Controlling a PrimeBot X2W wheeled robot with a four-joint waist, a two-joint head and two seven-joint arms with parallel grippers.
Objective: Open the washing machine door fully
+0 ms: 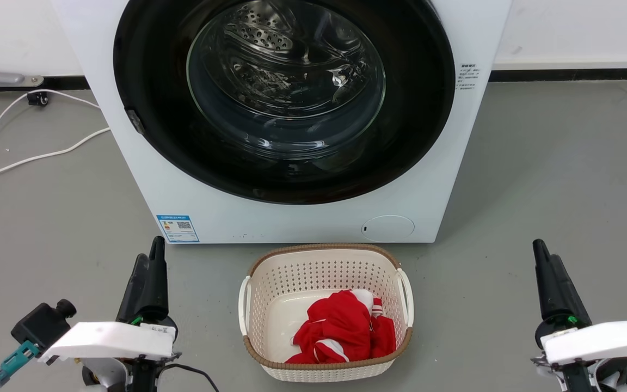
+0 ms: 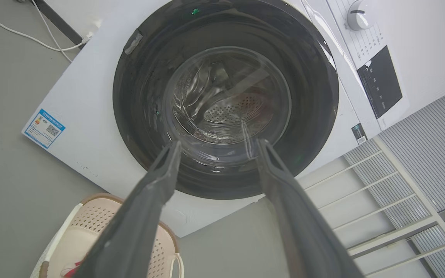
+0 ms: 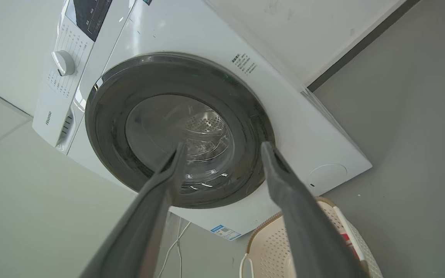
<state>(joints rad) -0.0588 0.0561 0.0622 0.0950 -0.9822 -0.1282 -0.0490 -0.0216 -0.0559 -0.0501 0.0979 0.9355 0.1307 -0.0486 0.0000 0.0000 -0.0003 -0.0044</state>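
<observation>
Closed and flush, the washing machine door (image 1: 285, 92) fronts the washing machine (image 1: 292, 223), which stands on the floor against the back wall, just behind a laundry basket (image 1: 253, 267). Opening it well likely means hooking the small catch (image 1: 135, 121) on the door's left rim, then swinging wide. The left gripper (image 2: 216, 146) and right gripper (image 3: 222, 144) hang spread apart, empty, well short of the door.
</observation>
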